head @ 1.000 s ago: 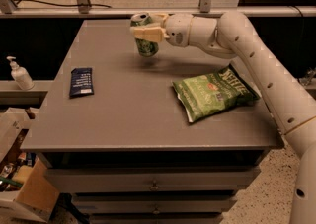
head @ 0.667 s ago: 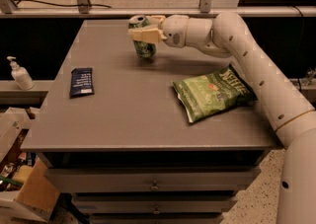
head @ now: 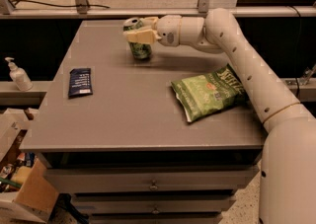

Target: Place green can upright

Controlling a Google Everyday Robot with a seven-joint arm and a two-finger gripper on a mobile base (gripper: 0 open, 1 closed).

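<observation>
You have the tool (head: 140, 27), reaching in from three o'clock, opening around the green can (head: 141, 49) near its top, long axis vertical, base seemingly touching the bench (head: 123, 119).

Your table (head: 138, 124) holds a blue packet (head: 80, 81), a chip bag (head: 207, 92) and the upright green can (head: 141, 50). The gripper (head: 136, 28) opens around the can's top.

Gripper (head: 139, 27) and green can (head: 140, 50) slightly leftward
</observation>
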